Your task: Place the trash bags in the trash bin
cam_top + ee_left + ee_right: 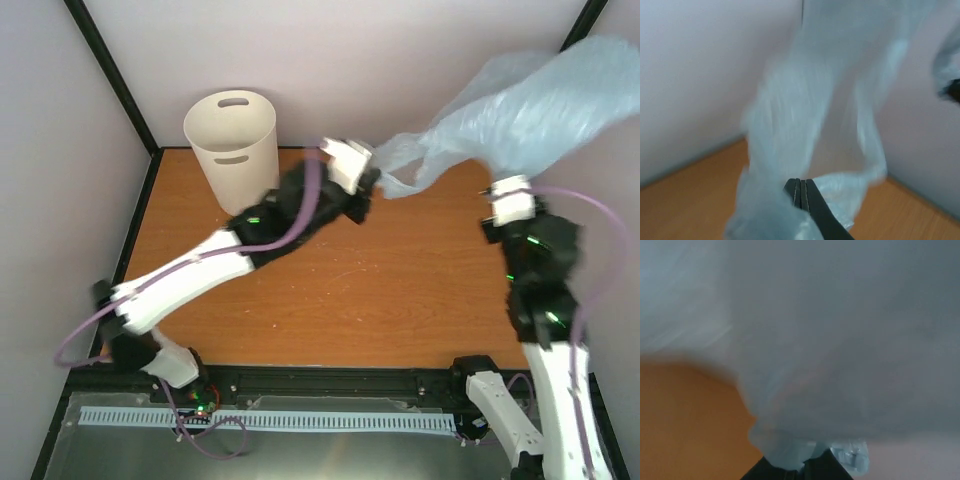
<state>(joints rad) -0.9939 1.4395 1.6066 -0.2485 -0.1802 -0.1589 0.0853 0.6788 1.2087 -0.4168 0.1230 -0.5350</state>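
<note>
- The brown wooden tabletop (400, 300) has the trash bin standing on its far left corner.
- The pale-blue trash bag (530, 110) is up in the air, well to the right of the trash bin. It is thin and see-through. It puffs out wide, and none of it is in the bin.
- The trash bin (232, 150) is off-white and round. It stands upright with its mouth open, and an oval slot shows near its rim.
- The left pincer (372, 180) is just right of the trash bin. It is squeezed tight on the near end of the bag.
- The right pincer (497, 188) is far to the right of the trash bin. It is closed tight too, with bunched-up bag at its tips.
</note>
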